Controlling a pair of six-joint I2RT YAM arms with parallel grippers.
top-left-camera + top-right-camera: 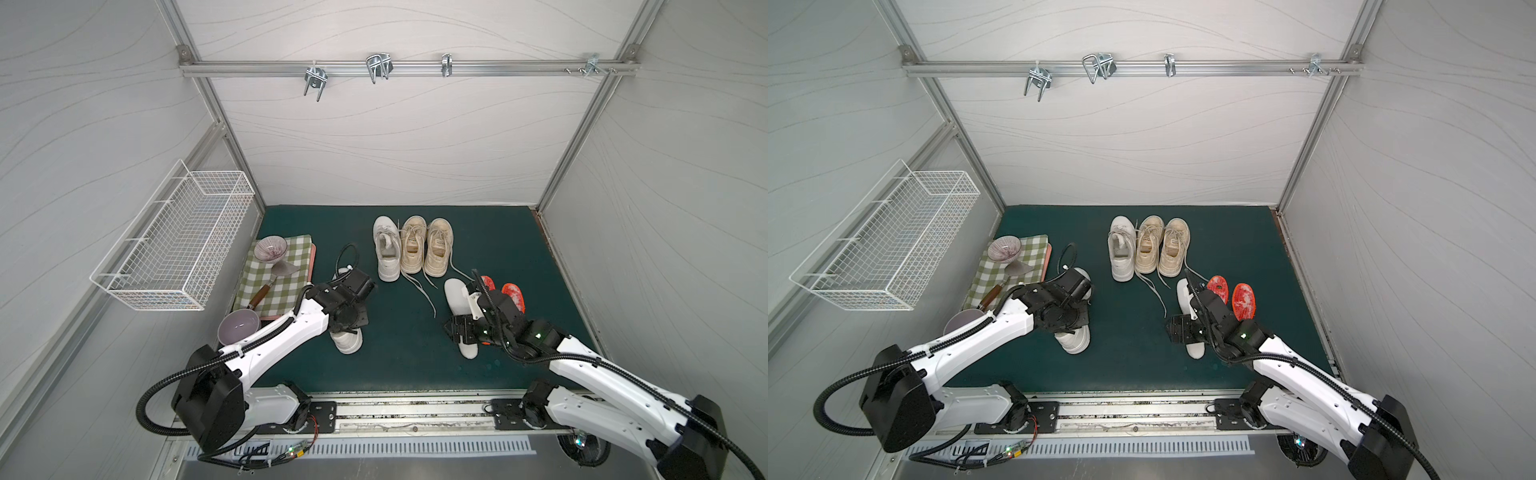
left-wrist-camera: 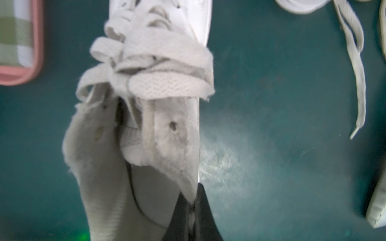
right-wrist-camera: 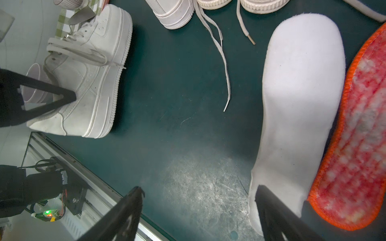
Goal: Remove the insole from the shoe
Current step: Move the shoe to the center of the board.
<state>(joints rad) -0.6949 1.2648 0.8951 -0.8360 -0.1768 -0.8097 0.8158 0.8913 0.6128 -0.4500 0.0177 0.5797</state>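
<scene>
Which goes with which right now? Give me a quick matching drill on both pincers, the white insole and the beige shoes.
Column one:
1 left pincer
2 right pincer
3 white insole
4 beige shoes

Column two:
A open, holding nothing
B side by side at the back of the mat
C shut on the white shoe at its collar
D flat on the mat beside the orange insoles

Pairs: 1-C, 2-A, 3-D, 4-B

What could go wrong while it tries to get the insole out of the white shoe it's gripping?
The left gripper is shut on the fuzzy collar of the white platform sneaker, so pulling may lift the whole shoe. The open right gripper hangs near a loose grey shoelace and might snag it.
</scene>
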